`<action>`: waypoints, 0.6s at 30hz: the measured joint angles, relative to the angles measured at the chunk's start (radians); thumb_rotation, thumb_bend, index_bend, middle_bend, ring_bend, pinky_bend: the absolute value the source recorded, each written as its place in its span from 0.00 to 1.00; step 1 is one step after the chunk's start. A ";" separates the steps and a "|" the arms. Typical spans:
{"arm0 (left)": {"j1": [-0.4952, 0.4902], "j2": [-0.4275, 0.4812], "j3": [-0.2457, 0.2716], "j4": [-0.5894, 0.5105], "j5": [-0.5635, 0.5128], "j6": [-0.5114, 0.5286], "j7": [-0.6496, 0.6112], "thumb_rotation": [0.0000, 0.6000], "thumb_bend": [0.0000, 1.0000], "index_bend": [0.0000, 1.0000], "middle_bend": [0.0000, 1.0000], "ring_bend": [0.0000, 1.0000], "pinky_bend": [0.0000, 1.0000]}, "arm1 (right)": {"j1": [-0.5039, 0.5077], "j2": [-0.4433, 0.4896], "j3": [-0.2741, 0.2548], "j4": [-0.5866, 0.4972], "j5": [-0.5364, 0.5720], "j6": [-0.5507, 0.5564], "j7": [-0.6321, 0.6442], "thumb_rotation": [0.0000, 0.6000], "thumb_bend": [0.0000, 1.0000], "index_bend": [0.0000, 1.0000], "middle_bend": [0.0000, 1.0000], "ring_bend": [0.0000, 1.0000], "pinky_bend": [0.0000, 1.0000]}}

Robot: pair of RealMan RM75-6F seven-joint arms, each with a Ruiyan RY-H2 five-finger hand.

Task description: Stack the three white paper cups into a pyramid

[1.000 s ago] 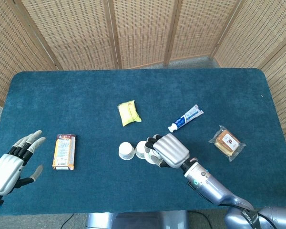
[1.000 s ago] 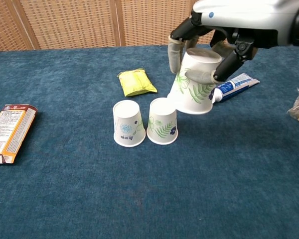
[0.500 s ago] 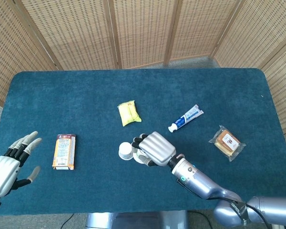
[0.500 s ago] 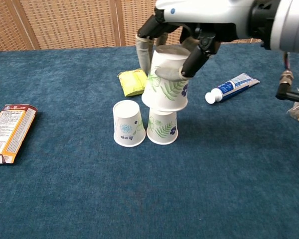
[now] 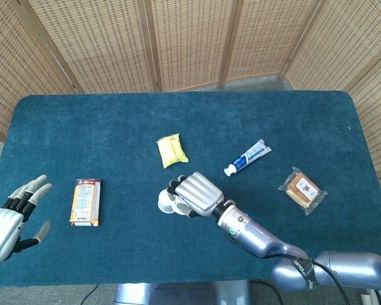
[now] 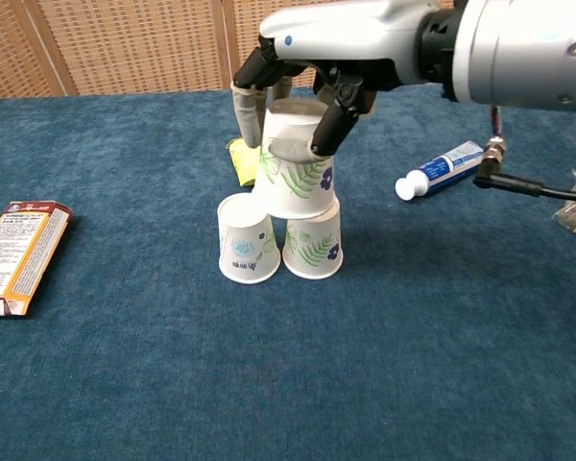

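Right hand [image 6: 302,82]: grips the top paper cup [image 6: 295,173] from above, fingers down its sides; cup inverted, tilted a little.
Left hand [image 5: 9,219]: holds nothing, fingers apart, at 9 o'clock over the table's [image 5: 101,127] near-left part, well apart from the cups.
Base cups: left base cup [image 6: 246,239] and right base cup [image 6: 314,240], both inverted, side by side, near table centre.
Top cup position: over the seam between the bases, rim seemingly touching or just above them; contact cannot be confirmed.
Step in hand (judged): set the third cup down and let go.
Doing it well: level the rim first, centre it so both bases share the load, then spread the fingers straight outward and lift vertically; any sideways drag likely topples light cups.
Clutter: yellow packet [image 5: 172,150] at 12 o'clock, toothpaste tube [image 5: 247,157] at 2, snack pack [image 5: 302,189] at 3, orange box [image 5: 85,202] at 9.
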 measured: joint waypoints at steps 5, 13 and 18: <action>0.003 -0.003 0.000 0.012 -0.005 0.000 -0.012 1.00 0.49 0.00 0.00 0.00 0.13 | 0.033 -0.017 0.002 0.014 0.034 -0.002 -0.018 1.00 0.52 0.44 0.42 0.42 0.86; 0.010 -0.005 0.000 0.025 -0.007 0.008 -0.022 1.00 0.49 0.00 0.00 0.00 0.13 | 0.074 -0.038 0.000 0.040 0.085 -0.002 -0.035 1.00 0.52 0.44 0.42 0.42 0.85; 0.013 -0.005 0.000 0.028 -0.010 0.008 -0.025 1.00 0.49 0.00 0.00 0.00 0.13 | 0.097 -0.053 -0.002 0.060 0.105 -0.004 -0.036 1.00 0.52 0.44 0.42 0.42 0.85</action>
